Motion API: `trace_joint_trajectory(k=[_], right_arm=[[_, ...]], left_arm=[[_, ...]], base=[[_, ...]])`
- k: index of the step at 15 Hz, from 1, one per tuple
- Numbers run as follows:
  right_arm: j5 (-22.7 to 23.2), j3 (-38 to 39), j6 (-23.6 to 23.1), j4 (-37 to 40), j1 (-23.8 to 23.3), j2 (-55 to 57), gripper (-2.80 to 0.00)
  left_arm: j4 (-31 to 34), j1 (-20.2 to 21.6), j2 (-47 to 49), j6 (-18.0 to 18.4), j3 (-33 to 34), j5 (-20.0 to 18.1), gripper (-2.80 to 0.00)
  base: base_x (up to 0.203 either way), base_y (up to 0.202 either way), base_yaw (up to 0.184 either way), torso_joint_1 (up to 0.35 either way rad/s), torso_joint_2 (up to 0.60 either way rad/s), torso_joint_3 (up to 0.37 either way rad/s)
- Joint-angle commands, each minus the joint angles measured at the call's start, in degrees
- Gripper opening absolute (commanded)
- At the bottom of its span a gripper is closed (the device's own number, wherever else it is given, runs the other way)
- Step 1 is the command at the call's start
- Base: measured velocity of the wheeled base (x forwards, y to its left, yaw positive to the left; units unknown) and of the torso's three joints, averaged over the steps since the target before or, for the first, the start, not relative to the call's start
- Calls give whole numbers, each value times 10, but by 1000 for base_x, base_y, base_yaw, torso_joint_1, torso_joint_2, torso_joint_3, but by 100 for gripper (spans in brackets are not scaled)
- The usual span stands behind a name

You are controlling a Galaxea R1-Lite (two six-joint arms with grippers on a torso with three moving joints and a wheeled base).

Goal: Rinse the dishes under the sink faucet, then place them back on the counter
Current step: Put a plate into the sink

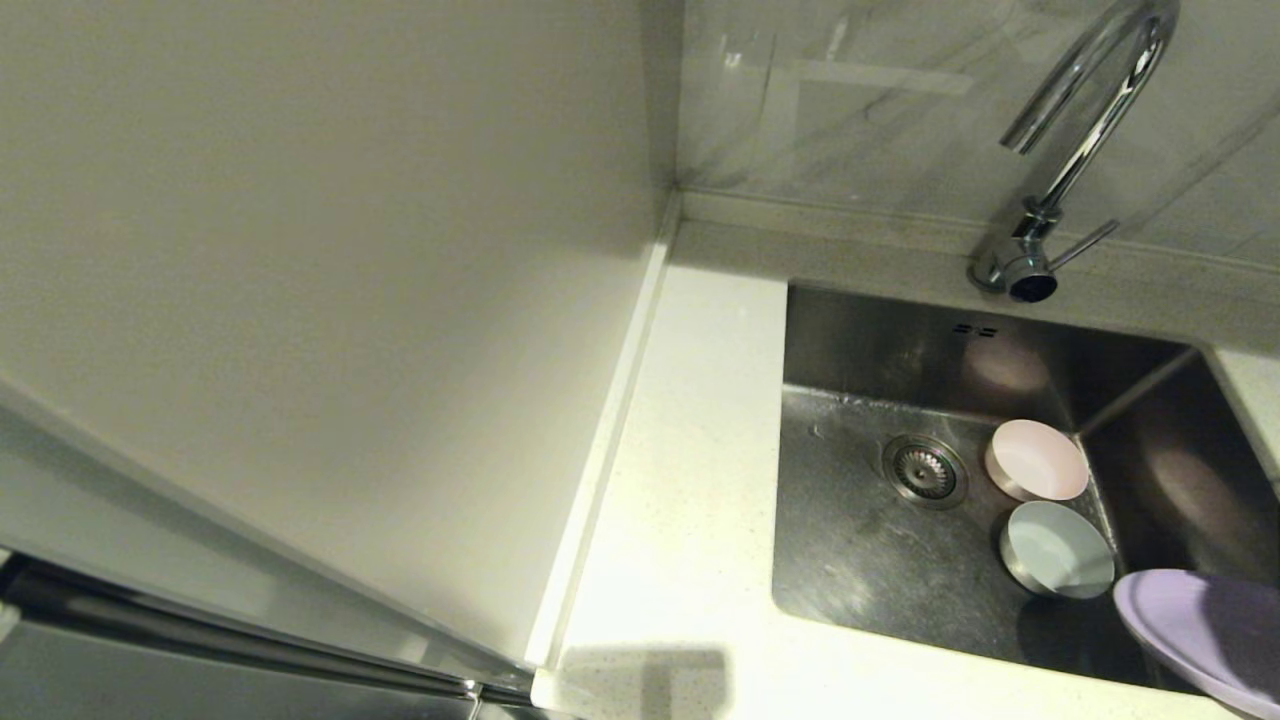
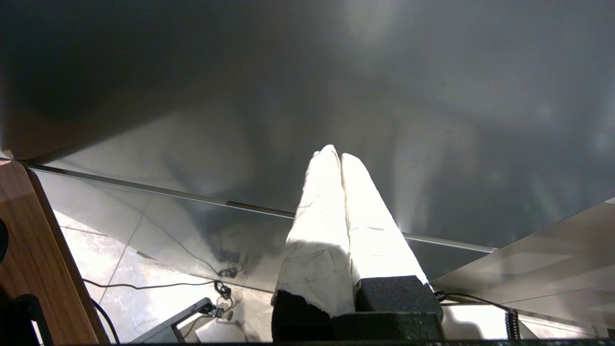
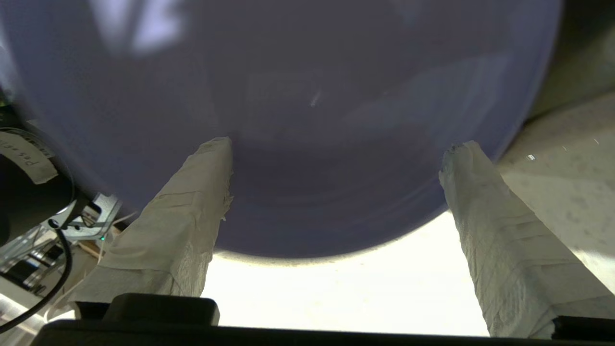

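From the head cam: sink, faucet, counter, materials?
Sink: looks like brushed stainless steel, grey with dull streaky reflections.
Faucet: chrome-plated metal, seemingly; mirror-bright highlights along the gooseneck.
Counter: white stone or composite, probably; smooth with faint speckles.

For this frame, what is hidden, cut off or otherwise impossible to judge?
- Plate: head view, the picture's edge cuts off most of it, and whatever supports it.
- Right gripper: absent from the head view; in its wrist view the fingers are spread, but contact with the plate is unclear.
- Left gripper: shut; a blurred grey surface fills most of its view, so its position is unclear.
- Faucet: no water visible.
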Motion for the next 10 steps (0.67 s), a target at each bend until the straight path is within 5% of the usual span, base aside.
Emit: trace_joint_trajectory(k=[1, 10], right_arm=[[0, 0, -5, 3, -6, -4, 0], [-3, 2, -5, -34, -33, -12, 0]], left_arm=[[0, 0, 0, 0, 2, 0, -280], [0, 0, 0, 0, 2, 0, -280]], base=[[0, 0, 0, 0, 0, 0], [0, 0, 0, 0, 0, 0]])
